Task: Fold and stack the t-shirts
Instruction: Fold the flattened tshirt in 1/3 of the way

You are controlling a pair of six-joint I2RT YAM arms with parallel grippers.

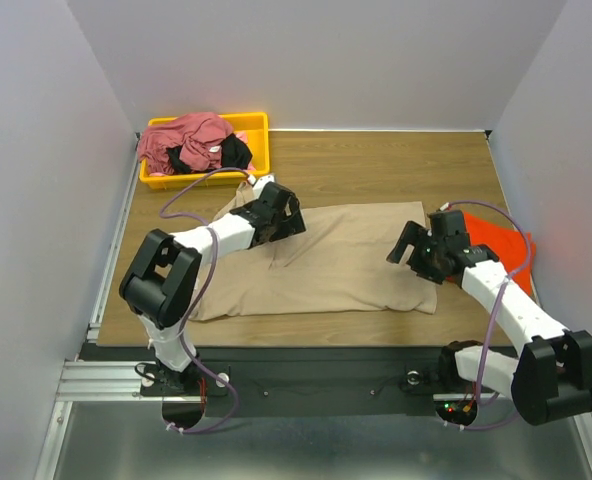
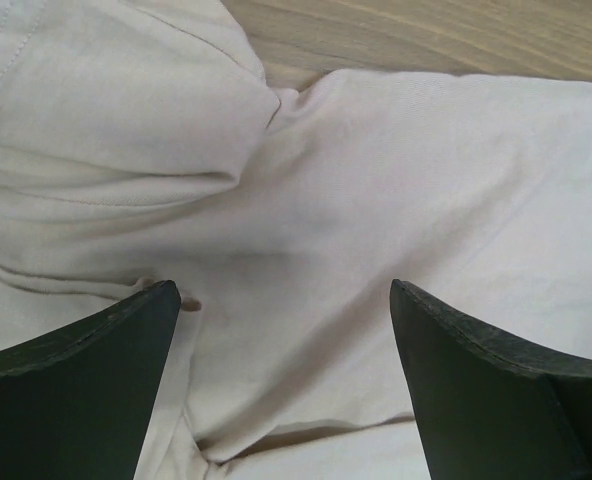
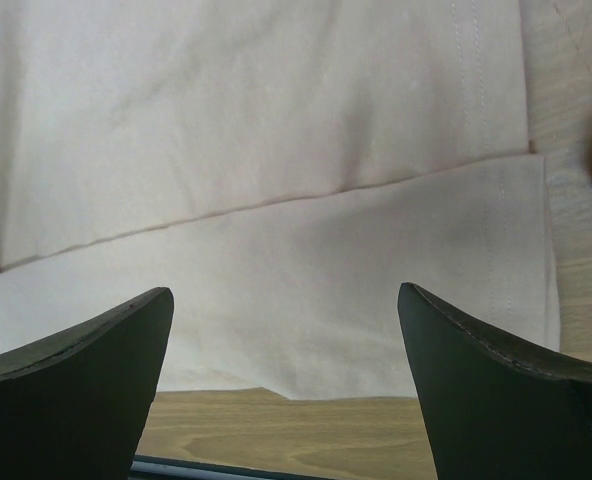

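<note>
The left gripper point(image 2: 281, 295) has its jaws wide apart and holds nothing; the tan t-shirt point(image 2: 396, 180) lies just under them, wrinkled near a sleeve. The right gripper point(image 3: 286, 300) is also wide and empty, over the near folded edge of the same shirt. The orange-red t-shirt point(image 1: 504, 243) lies on the table point(image 1: 376, 165) under the right arm. The rose-red t-shirt point(image 1: 181, 135) and the black t-shirt point(image 1: 234, 152) sit in the yellow bin point(image 1: 258, 125).
</note>
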